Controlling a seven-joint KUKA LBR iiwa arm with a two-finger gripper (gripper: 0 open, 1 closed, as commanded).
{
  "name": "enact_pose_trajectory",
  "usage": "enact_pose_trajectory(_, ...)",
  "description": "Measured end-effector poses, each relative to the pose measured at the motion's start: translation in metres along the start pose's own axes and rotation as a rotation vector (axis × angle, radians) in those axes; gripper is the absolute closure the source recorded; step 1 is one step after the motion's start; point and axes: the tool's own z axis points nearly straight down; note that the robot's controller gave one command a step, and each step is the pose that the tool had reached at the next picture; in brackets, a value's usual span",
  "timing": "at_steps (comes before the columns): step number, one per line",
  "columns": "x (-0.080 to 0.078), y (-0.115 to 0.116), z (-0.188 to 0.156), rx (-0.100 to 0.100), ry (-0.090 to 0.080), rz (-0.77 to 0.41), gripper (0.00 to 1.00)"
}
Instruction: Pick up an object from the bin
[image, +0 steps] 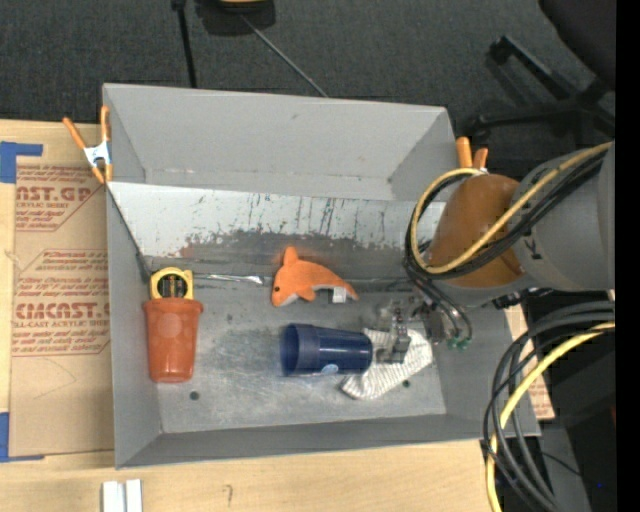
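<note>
Claw (393, 338) hangs low over the cloth (392, 376), right at the blue cup's (322, 350) near end; whether it is open or closed, I cannot tell. Dolphin (303, 281) lies just up-left of it, with orange cup (172, 340) and tape measure (170, 285) far left.

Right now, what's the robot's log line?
gripper | over white cloth | right side of bin | blue cup beside | orange dolphin nearby

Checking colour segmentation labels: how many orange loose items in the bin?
2. An orange plastic cup at the left end of the bin; an orange fish-shaped toy mid-bin by the back wall. More could be hidden under the gripper and white cloth at right.
</note>
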Motion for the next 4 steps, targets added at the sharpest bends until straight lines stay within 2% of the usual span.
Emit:
enact_pose_trajectory(1,0.002,0.003,-0.006,0.000,0.007,0.006,1.00)
enact_pose_trajectory(2,-0.001,0.008,-0.063,0.000,-0.002,-0.012,1.00)
enact_pose_trajectory(3,-0.012,0.007,-0.032,0.001,-0.008,-0.066,1.00)
enact_pose_trajectory(4,0.015,-0.006,-0.184,0.001,-0.009,-0.025,1.00)
